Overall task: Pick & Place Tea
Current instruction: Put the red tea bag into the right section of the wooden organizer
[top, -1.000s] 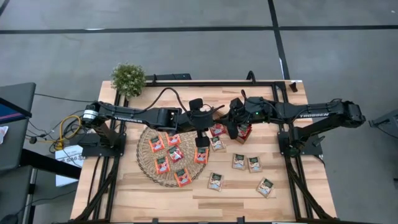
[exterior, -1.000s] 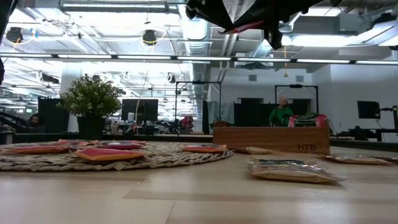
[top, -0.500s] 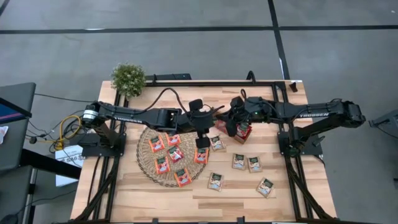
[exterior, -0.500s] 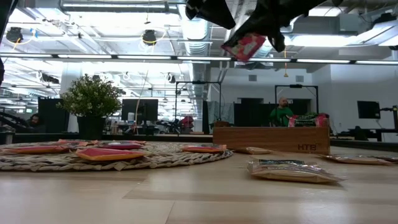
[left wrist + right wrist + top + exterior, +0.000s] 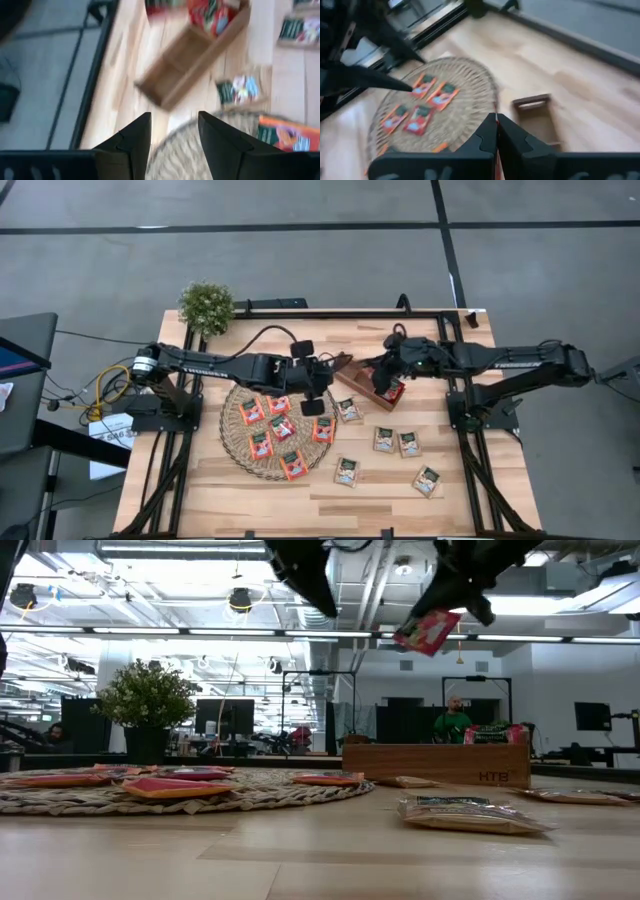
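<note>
Now holding a red sachet (image 5: 427,631) in the right gripper (image 5: 455,595), fingers clamped on it, let go by the left gripper and carried to the right over the tray (image 5: 362,381) since a second ago. Left gripper (image 5: 312,406) pulled back toward the mat (image 5: 236,442) edge, fingers apart, nothing in them. Six red sachets on the mat, green ones loose on the table. Probably heading for a tray drop next.

One small flat red-orange tea sachet (image 5: 427,631) hangs tilted, pinched in my right gripper (image 5: 452,602) above the table. More red-orange sachets (image 5: 283,428) lie flat on wicker, green-and-pale sachets (image 5: 397,442) on bare wood.
</note>
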Controlling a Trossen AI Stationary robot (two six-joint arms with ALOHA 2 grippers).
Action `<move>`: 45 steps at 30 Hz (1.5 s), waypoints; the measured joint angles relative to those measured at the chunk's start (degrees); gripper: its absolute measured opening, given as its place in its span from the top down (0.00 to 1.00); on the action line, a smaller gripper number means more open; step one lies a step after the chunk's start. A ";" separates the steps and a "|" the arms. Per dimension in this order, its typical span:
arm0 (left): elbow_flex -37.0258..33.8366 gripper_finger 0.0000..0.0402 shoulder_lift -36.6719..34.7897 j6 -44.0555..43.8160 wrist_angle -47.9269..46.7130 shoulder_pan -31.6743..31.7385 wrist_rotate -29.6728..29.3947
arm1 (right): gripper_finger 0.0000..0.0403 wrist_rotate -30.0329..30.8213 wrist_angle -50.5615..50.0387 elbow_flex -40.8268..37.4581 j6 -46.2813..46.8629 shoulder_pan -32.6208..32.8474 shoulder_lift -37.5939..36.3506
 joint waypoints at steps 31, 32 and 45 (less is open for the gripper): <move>-15.09 0.61 -0.83 -1.23 12.40 14.48 34.83 | 1.00 55.37 -35.70 0.01 70.21 29.74 21.03; -15.10 0.61 -0.83 -0.75 12.43 14.77 35.71 | 1.00 55.43 -37.54 0.00 73.35 29.74 22.30; -15.18 0.61 -1.26 2.94 11.27 19.98 42.39 | 1.00 54.84 -43.95 0.02 87.81 30.63 28.21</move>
